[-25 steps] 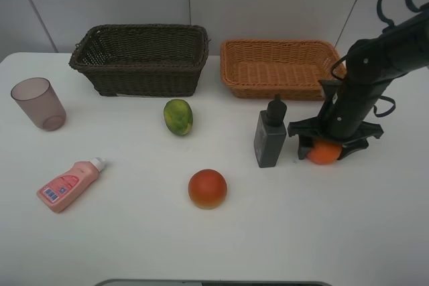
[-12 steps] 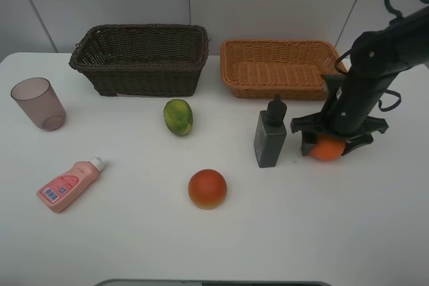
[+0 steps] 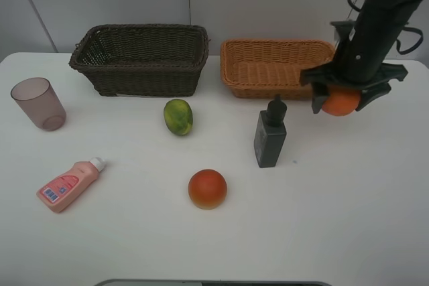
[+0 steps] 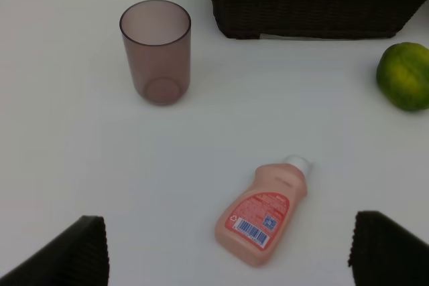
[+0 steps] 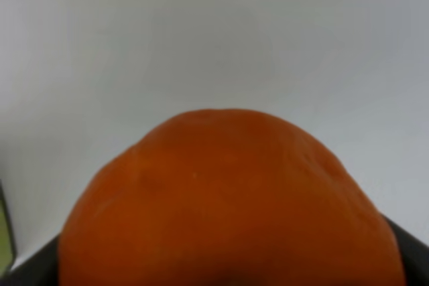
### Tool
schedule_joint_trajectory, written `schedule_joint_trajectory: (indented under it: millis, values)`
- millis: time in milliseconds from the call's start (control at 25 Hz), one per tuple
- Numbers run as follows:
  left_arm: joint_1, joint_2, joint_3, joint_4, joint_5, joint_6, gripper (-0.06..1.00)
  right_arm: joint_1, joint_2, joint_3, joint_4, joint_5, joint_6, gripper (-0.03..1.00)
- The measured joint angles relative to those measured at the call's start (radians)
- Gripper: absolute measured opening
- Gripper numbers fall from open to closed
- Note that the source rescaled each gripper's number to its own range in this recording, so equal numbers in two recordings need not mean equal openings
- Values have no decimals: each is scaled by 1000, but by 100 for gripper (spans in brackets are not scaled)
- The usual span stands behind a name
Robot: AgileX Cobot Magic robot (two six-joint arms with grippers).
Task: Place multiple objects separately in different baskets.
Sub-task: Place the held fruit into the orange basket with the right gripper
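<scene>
My right gripper (image 3: pixel 340 102) is shut on the orange tangerine (image 3: pixel 340 102), which hangs above the table just off the front right corner of the light orange-tan basket (image 3: pixel 278 67). In the right wrist view the tangerine (image 5: pixel 228 199) fills the lower half of the picture. The dark brown basket (image 3: pixel 141 58) stands at the back left. On the table lie the green-yellow oval fruit (image 3: pixel 177 116), the red-orange round fruit (image 3: pixel 207 188), the dark grey pump bottle (image 3: pixel 270 134), the pink bottle (image 3: pixel 68 184) and the mauve cup (image 3: pixel 39 103). The left wrist view shows my left gripper (image 4: pixel 228 249) open, short of the pink bottle (image 4: pixel 265 208).
The white table (image 3: pixel 348 219) runs to a rounded front edge. A grey wall stands close behind both baskets. The pump bottle stands upright just left of the raised tangerine. The left arm does not show in the exterior high view.
My right gripper has lifted the tangerine off the table and carried it up and back toward the light orange-tan basket. Nothing else has moved.
</scene>
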Motion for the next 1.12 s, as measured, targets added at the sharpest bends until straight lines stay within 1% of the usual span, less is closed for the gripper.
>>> schedule_joint_trajectory:
  millis: [80, 200, 400, 640, 800, 960, 1120]
  values:
    - [0, 0, 0, 0, 0, 0, 92, 0, 0, -20, 2, 5, -8, 64]
    - [0, 0, 0, 0, 0, 0, 92, -1, 10, -98, 14, 13, -70, 64]
    - [0, 0, 0, 0, 0, 0, 92, -22, 89, -244, 85, 50, -150, 64]
    - [0, 0, 0, 0, 0, 0, 92, -43, 228, -397, 121, 74, -164, 64]
    - [0, 0, 0, 0, 0, 0, 92, -52, 320, -512, 111, 75, -165, 64]
    - [0, 0, 0, 0, 0, 0, 92, -59, 405, -619, 102, 72, -192, 64]
    - [0, 0, 0, 0, 0, 0, 92, -60, 482, -685, 97, 61, -197, 64]
